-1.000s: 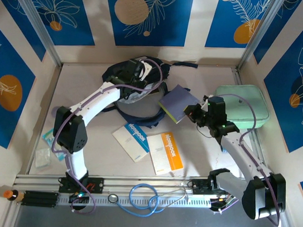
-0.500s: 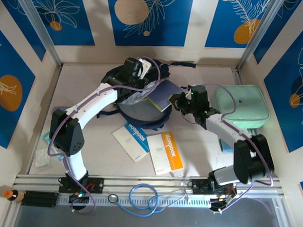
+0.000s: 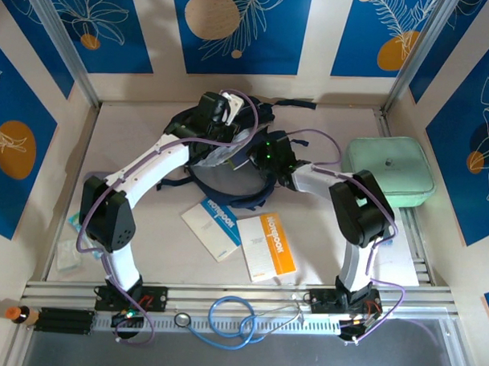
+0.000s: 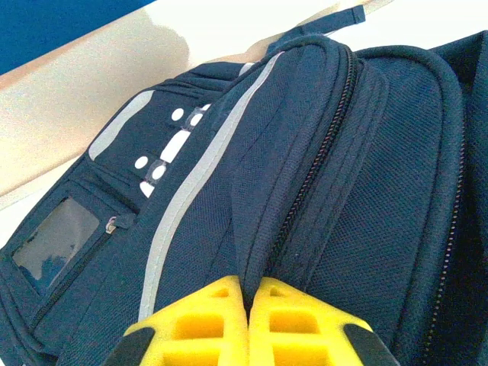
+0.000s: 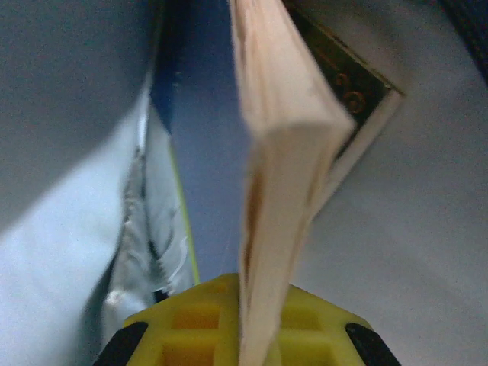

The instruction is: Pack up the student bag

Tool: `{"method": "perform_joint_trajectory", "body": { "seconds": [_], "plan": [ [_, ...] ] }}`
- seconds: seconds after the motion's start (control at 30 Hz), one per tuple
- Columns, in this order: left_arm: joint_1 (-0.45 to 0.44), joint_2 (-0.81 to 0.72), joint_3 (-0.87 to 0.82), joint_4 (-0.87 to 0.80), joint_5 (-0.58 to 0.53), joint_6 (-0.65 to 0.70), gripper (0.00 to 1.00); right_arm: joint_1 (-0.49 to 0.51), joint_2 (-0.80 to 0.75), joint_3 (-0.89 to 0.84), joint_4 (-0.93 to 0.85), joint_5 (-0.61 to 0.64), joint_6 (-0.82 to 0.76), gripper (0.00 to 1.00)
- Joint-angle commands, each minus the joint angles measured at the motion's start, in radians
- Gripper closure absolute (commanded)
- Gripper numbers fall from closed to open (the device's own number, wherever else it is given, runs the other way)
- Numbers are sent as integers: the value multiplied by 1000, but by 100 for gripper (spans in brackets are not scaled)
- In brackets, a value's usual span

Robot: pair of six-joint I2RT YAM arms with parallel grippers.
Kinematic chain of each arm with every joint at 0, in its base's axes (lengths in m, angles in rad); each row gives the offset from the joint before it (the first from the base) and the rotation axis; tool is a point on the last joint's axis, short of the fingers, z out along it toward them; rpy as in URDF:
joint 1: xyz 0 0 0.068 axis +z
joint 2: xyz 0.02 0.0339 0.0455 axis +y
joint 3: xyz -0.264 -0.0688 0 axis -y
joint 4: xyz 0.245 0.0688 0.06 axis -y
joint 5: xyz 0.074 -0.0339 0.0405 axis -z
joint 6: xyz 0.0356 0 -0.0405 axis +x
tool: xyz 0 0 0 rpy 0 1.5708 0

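Navy student bag (image 4: 366,191) lies at the far middle of the desk (image 3: 134,123).
By the zip, the left hand (image 4: 248,305) pinches a fabric fold; the right hand (image 5: 244,324) clamps a book (image 5: 286,145) at the bag's mouth.

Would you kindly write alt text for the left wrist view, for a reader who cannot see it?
The left end effector, its yellow fingers shut, pinches a fold of the navy student bag beside a zipper. A pale stripe crosses the fabric, and a clear-window pocket sits at lower left.
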Motion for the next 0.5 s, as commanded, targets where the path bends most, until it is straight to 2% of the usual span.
{"method": "perform_joint_trajectory", "body": {
  "seconds": [0.0,0.3,0.47],
  "plan": [
    [1,-45,55,132,-15,-40,100,22,39,61,48,108,10,100],
    [6,-28,78,131,20,-51,100,35,135,140,50,139,109,100],
    [15,-28,77,131,34,-72,100,30,207,199,76,66,145,98]
  ]
}}
